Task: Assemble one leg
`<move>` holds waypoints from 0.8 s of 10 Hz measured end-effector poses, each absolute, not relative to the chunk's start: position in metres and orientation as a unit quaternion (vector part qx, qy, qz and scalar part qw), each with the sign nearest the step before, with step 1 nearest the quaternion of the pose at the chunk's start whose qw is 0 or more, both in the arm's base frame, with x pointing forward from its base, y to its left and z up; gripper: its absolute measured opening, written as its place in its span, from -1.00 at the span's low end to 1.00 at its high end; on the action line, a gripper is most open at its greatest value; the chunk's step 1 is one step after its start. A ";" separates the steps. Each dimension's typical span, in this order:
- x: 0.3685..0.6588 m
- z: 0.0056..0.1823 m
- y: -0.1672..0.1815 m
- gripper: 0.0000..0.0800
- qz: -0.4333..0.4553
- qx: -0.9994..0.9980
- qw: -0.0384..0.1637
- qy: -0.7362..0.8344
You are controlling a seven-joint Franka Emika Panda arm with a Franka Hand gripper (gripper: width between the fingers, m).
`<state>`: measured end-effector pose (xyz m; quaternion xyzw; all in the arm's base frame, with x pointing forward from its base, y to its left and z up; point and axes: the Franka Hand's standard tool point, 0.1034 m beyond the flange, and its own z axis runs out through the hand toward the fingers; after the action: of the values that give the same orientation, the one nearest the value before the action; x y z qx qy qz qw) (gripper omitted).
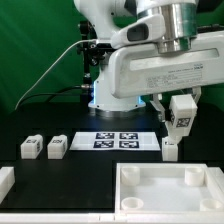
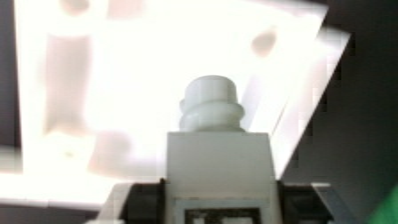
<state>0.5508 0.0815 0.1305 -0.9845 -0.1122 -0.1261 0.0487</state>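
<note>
**The leg point(image 1: 182, 118) is hanging over the tray panel point(image 1: 195, 177)**

The jaws of the gripper point(image 1: 180, 105) are pinching it upright, clear of the surface. The wrist view is showing its stepped tip point(image 2: 210, 100) pointing at the panel. In my judgement, the step is calling for centring that tip on a hole point(image 2: 267, 44) before descending, keeping the leg vertical.
</note>
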 end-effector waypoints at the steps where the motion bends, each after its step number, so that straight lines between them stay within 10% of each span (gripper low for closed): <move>1: 0.555 0.127 0.090 -0.27 -0.131 -0.984 0.052 -0.108; 5: 0.565 0.123 0.064 -0.27 -0.322 -0.941 0.016 -0.105; 6: 0.558 0.100 0.067 -0.27 -0.264 -0.958 0.029 -0.110; 8: 0.608 0.125 0.079 -0.27 -0.293 -0.949 0.040 -0.108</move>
<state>0.6075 0.0792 0.1247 -0.9491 -0.1080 -0.2933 0.0400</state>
